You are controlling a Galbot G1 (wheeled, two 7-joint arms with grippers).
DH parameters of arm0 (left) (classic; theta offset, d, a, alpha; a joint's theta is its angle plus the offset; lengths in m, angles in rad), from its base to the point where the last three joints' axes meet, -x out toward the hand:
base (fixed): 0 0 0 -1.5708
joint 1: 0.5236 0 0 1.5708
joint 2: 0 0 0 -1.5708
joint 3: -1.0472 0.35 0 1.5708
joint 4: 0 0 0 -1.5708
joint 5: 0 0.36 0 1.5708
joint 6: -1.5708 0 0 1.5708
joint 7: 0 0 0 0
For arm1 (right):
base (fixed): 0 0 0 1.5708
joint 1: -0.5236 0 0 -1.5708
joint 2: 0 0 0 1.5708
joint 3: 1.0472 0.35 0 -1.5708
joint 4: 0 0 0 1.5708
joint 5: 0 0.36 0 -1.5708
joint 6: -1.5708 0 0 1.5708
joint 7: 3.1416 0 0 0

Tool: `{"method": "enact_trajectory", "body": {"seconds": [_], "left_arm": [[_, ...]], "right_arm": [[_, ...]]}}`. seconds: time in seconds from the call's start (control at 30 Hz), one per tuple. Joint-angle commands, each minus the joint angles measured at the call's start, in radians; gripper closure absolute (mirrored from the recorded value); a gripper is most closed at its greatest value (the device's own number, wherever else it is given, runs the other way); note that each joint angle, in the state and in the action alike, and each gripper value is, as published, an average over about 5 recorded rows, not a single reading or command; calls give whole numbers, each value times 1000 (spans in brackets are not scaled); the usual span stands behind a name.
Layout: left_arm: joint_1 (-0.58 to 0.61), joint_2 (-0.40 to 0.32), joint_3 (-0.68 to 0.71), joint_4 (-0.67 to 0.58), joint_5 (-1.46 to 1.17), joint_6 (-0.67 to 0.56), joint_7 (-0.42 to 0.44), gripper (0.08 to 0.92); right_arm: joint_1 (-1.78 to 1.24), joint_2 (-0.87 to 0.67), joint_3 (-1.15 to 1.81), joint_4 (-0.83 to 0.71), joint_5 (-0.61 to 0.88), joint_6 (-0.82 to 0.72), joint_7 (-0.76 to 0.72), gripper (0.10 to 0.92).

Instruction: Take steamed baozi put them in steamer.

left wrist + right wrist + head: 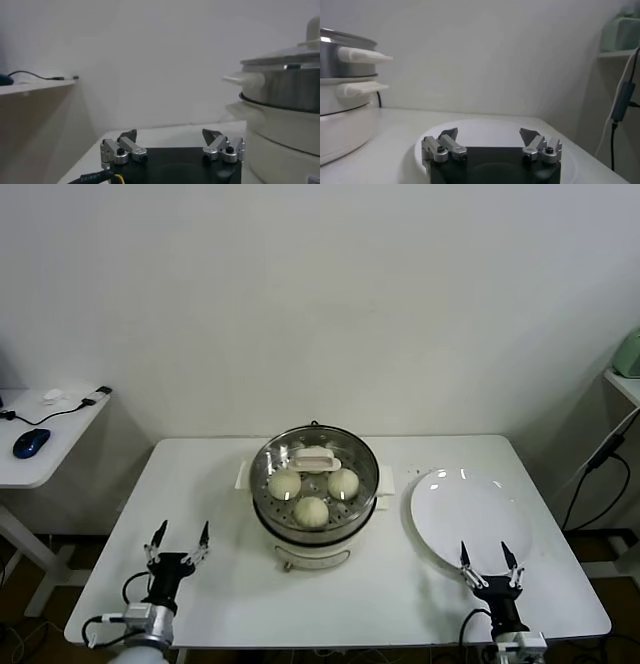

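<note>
Both arms low at the near tabletop (230, 584) edge: left end effector (178, 542) and right end effector (487, 563) spread, empty. Plate (470, 514) bare. Farther back, three baozi (311, 511) in the steamer (315, 484), glass lid on. I'd expect soft, light buns; cup the sides gently. Only the head view shows inside; wrist views show just the steamer's wall.

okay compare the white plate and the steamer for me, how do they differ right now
The steamer is a deep, shiny steel basket on a cream pot base; the plate is flat and plain white. The steamer holds baozi, three showing under its glass lid; the plate holds nothing. The steamer sits mid-table, the plate to its right, close ahead of the right gripper. Both are round and rest on the white table.
</note>
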Motion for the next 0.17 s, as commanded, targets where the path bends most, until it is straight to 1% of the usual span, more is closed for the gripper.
{"method": "enact_trajectory", "body": {"seconds": [0.03, 0.17], "left_arm": [[17, -7, -15, 51, -48, -63, 0, 177], [21, -7, -14, 44, -43, -62, 1, 177]], "right_arm": [[-4, -3, -1, 2, 2, -5, -9, 203], [-8, -6, -3, 2, 3, -2, -19, 203]]}}
